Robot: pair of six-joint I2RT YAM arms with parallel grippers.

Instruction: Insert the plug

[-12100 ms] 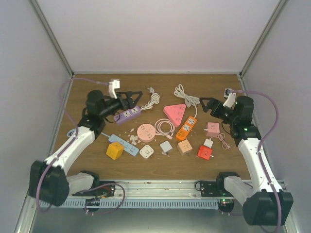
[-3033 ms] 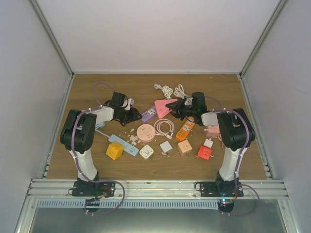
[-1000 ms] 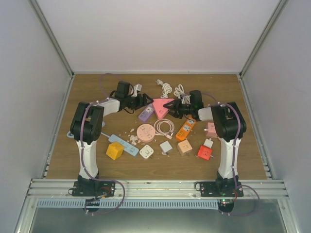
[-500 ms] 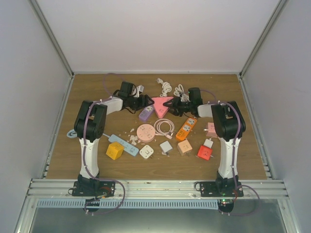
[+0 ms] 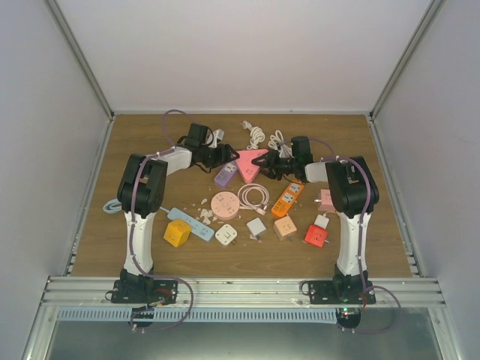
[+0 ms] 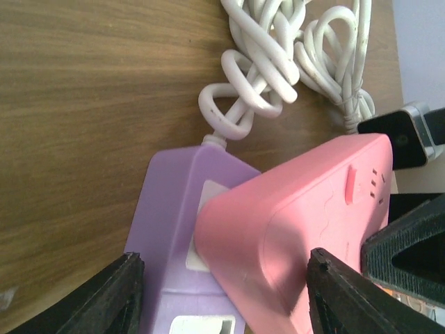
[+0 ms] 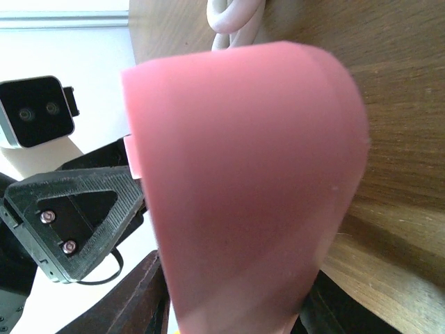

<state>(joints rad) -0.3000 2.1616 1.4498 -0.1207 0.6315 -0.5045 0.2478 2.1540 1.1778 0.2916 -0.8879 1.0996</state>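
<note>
Since a second ago the pink triangular strip (image 5: 251,158) has stayed almost in place beside the left gripper (image 5: 225,156). That gripper's jaws have narrowed yet stand apart, astride it and the one purple power strip (image 6: 170,229). The right gripper (image 5: 268,162) clamps the pink strip's corner, tilting it onto the purple strip's white socket face. Two white cord bundles (image 6: 264,62) lie just beyond. Nearer lie one orange strip (image 5: 288,198), one blue strip (image 5: 191,223), one round pink socket (image 5: 225,204), one yellow cube (image 5: 177,232) and one red cube (image 5: 316,235). Markings on the pink strip are too small to read.
</note>
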